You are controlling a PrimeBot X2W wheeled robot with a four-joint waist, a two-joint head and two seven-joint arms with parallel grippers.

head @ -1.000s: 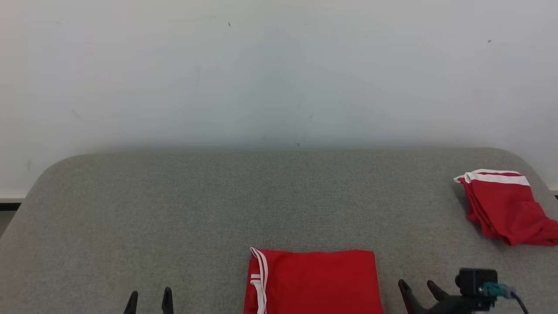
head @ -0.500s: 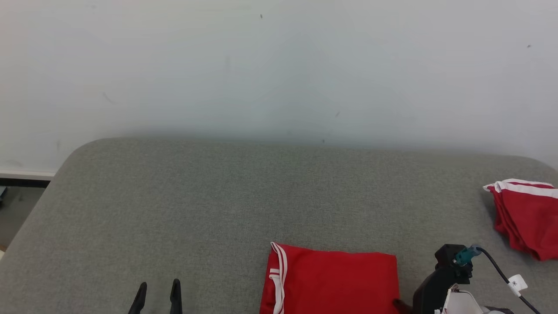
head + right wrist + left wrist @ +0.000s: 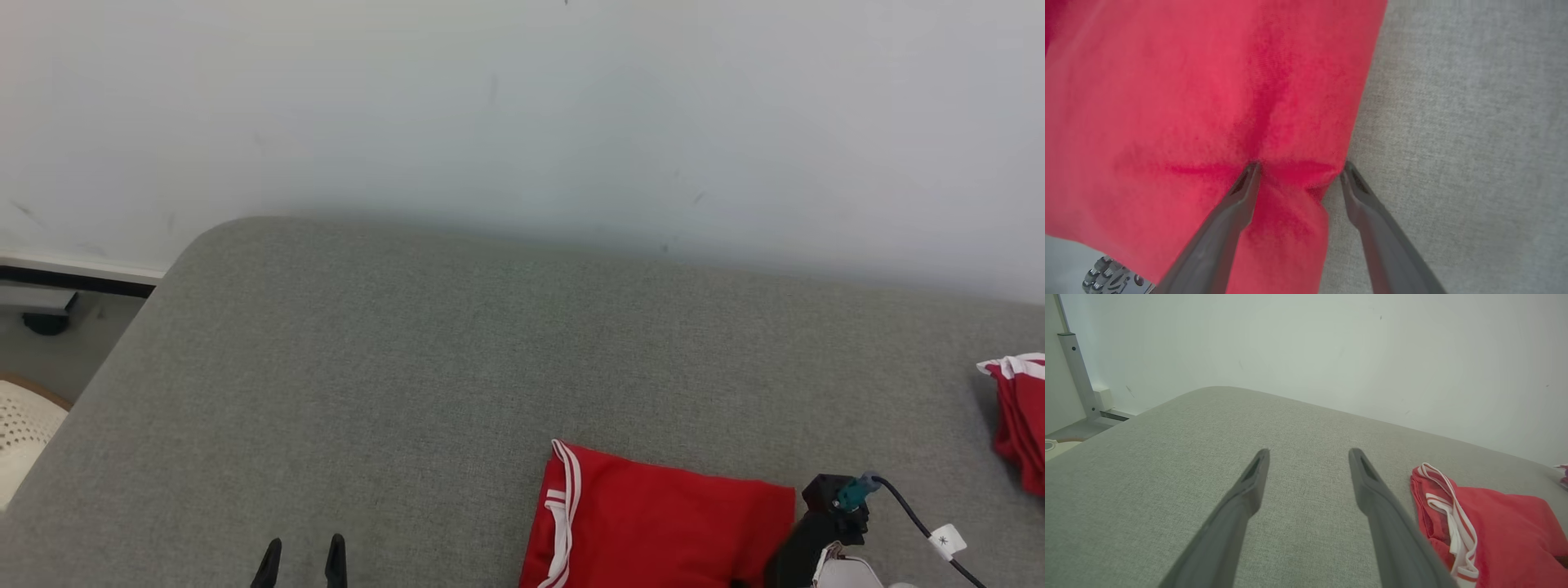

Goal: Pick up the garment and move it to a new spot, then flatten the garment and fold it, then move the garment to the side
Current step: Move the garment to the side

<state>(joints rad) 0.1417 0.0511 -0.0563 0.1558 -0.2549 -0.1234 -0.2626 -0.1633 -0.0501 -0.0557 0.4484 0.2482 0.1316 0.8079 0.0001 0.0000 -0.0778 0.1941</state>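
The garment (image 3: 661,523) is red with white stripes and lies folded flat on the grey table (image 3: 408,367) near its front edge. My right gripper (image 3: 1300,169) points down at the garment's (image 3: 1188,102) right edge, open. One fingertip presses into the red cloth and the other stands at the hem, with the fabric puckered between them. In the head view its dark wrist (image 3: 824,523) stands over that edge, hiding the fingers. My left gripper (image 3: 300,563) is open over bare table, left of the garment (image 3: 1494,522), with nothing between its fingers (image 3: 1257,473).
A second red and white garment (image 3: 1016,416) lies bunched at the table's right edge. A white wall rises behind the table. Past the table's rounded left corner I see floor, a white perforated basket (image 3: 20,433) and a metal post (image 3: 1075,371).
The head camera has turned left, so the whole picture slid right. My right gripper tipped over from beside the garment and came down onto its right edge. The left gripper shifted a little to the left.
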